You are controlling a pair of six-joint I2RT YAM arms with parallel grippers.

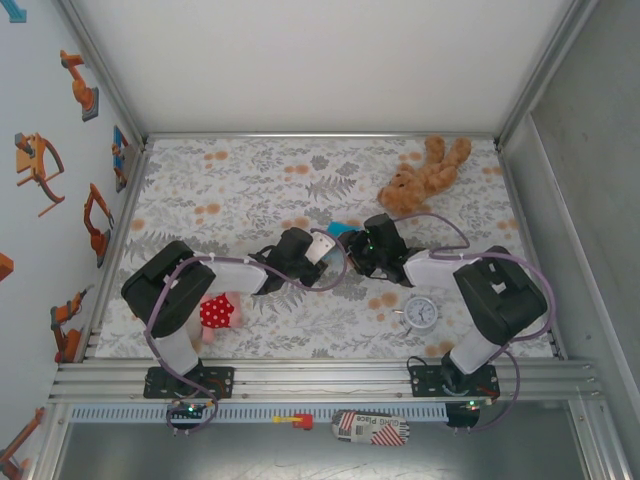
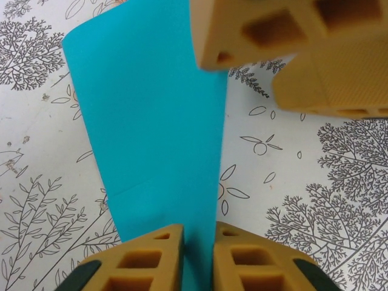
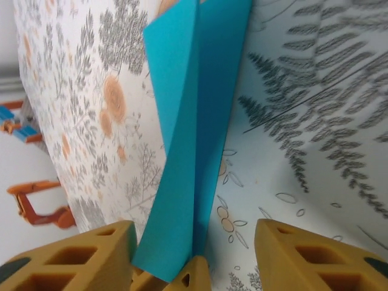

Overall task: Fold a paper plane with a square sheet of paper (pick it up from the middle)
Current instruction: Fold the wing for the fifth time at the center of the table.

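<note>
Floral-print desk [image 1: 250, 180] cover, pretty busy pattern, so at least the square sheet of paper [image 2: 151, 121] stands out. It's around the middle of the desk, looks lifted off it, and it's doubled over lengthwise with the loose flaps bowing apart a bit. Left hand [image 2: 197, 233] is nipped nearly closed on one end, with the paper running straight between its fingers. Right hand [image 3: 194, 225] faces it with fingers spread wide either side of the sheet, gripping nothing.

My take: the crease wants sharpening. I'd hold the left pinch firm, close the right on the folded edge, then slide along slowly so the layers line up and nothing tears. Teddy bear [image 1: 425, 175] and clock [image 1: 420, 313] are well apart from all this.
</note>
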